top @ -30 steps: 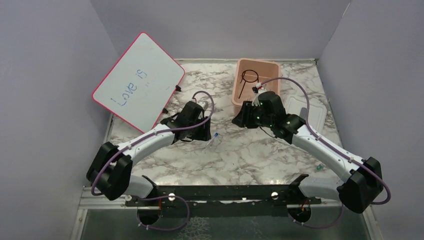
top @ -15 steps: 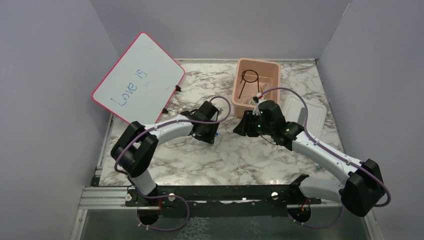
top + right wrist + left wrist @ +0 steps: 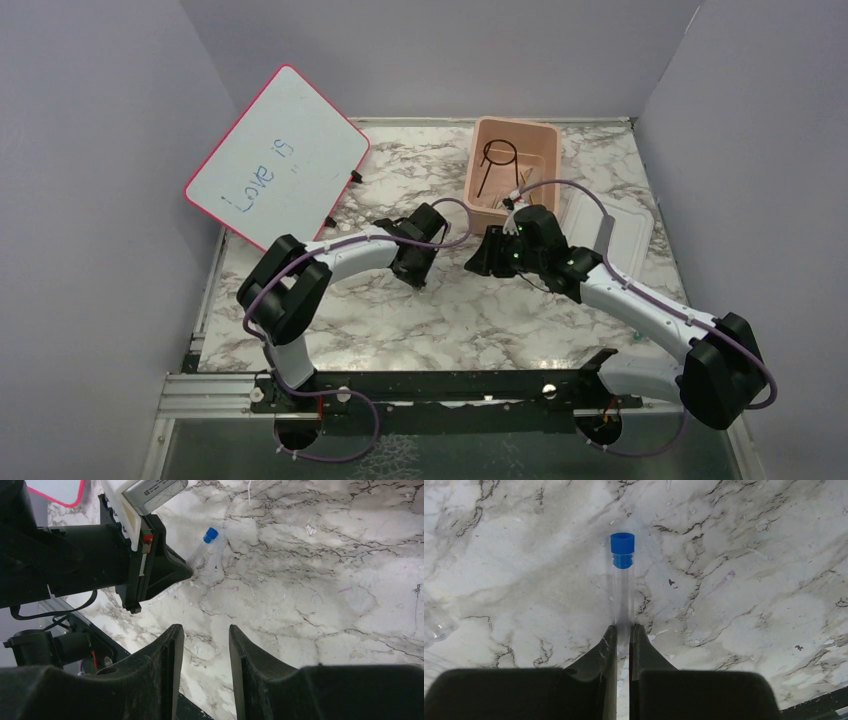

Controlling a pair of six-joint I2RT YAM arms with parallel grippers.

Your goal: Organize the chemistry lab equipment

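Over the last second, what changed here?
The left pincer swung rightward and closed on the blue-capped tube, which lay loose on the table before. The right pincer, open, drew back slightly from the pink tub. The whiteboard, tub, ring stand and lid stayed put.

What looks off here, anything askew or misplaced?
The whiteboard sits askew at far left, tilted up rather than lying flat. A lid lies loose beside the open tub, on its right. The left tool pinches the blue-capped tube only by its bottom end, so it may slip.
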